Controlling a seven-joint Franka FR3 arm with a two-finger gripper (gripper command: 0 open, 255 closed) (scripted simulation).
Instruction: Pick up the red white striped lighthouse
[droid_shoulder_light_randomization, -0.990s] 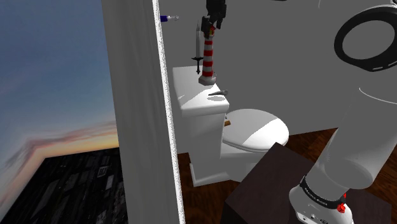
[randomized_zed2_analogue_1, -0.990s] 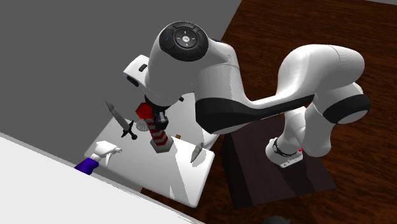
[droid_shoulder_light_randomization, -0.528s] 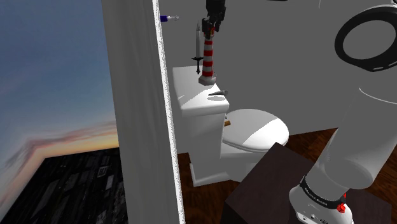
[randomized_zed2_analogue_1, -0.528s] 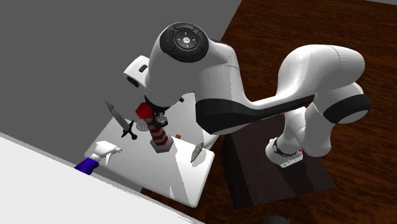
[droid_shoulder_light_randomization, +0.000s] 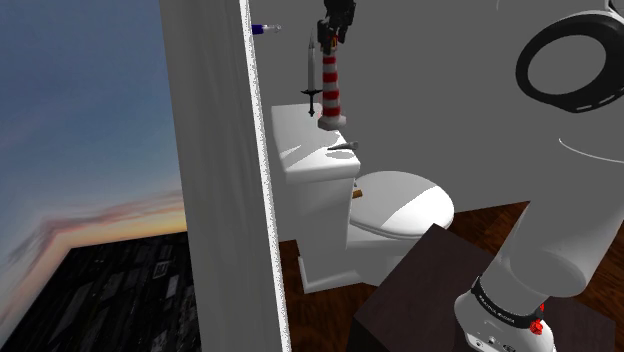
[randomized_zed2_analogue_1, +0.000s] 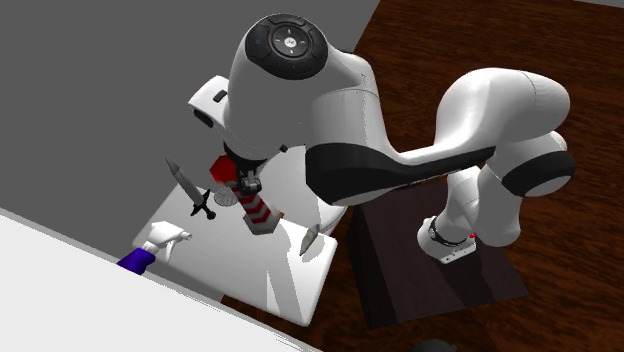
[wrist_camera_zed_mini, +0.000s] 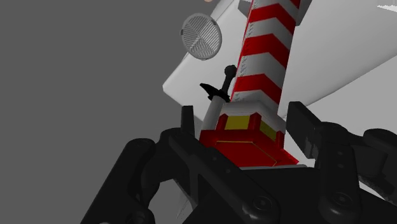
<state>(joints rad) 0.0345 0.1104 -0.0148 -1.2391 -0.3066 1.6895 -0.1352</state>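
The white arm (randomized_zed2_analogue_1: 340, 110) reaches from its dark stand (randomized_zed2_analogue_1: 400, 270) over the white toilet (droid_shoulder_light_randomization: 400, 210), and all the small things are gathered at the toilet tank (droid_shoulder_light_randomization: 310, 170). Above the tank lid, the red and white striped lighthouse (droid_shoulder_light_randomization: 331, 85) hangs from the black gripper (droid_shoulder_light_randomization: 334, 30). It leans a little, and its grey base seems to be just clear of the lid. In the wrist view the two fingers (wrist_camera_zed_mini: 299, 127) are closed against both sides of the red top of the lighthouse, so the gripper grasps it firmly. Just beside the lighthouse, a grey sword (droid_shoulder_light_randomization: 310, 75) with a black hilt stands upright on the lid. A spray bottle (randomized_zed2_analogue_1: 150, 250) with a blue body is at the wall side of the tank. A small grey object (droid_shoulder_light_randomization: 343, 148) lies on the lid at its edge toward the bowl.
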